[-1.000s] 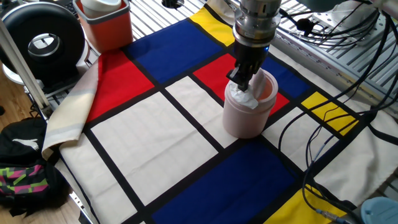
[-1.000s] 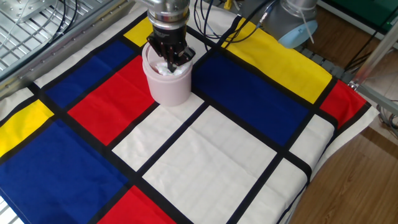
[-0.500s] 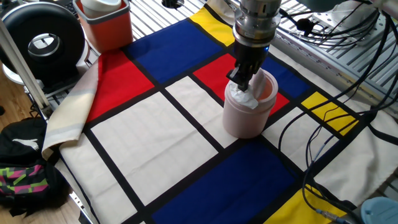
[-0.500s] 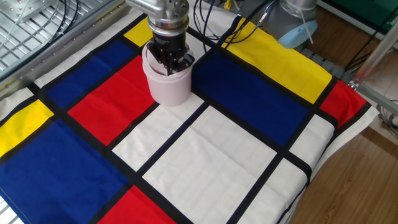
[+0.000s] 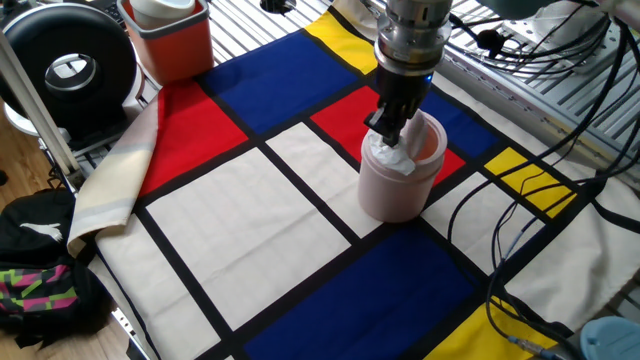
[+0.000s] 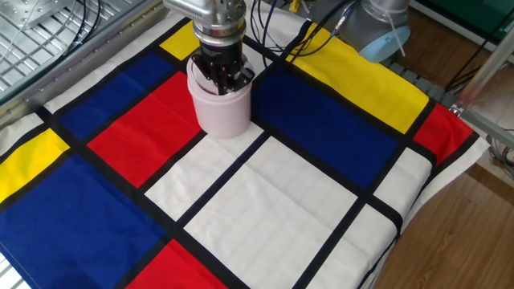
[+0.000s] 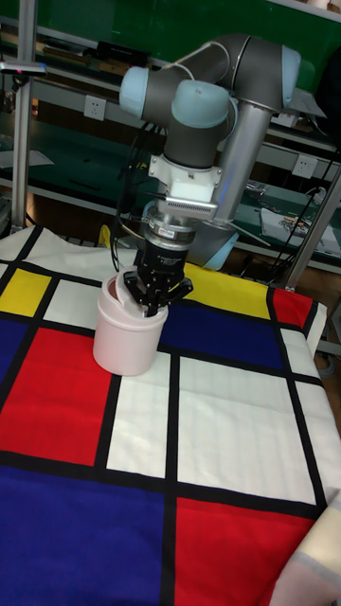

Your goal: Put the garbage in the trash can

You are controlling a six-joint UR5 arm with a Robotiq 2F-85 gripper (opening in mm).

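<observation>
Trash can [image 5: 398, 180] upright, long axis vertical, mouth up. Gripper [image 5: 391, 132] reaching into mouth; finger spacing not discernible. Garbage [image 5: 385, 155] at rim.

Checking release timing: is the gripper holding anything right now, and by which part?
Cannot tell. The gripper is down in the trash can mouth against the garbage; the jaws are hidden.

My arm reaches out from its grey, blue-capped joints and bends down at the wrist, so my gripper [image 7: 152, 301] points straight down. My black fingers [image 6: 222, 80] dip below the rim of the trash can [image 7: 128, 338], inside its open mouth [image 5: 396, 140]. They stand close together, but I cannot tell whether they are clamped or parted, since the rim hides their tips.
</observation>
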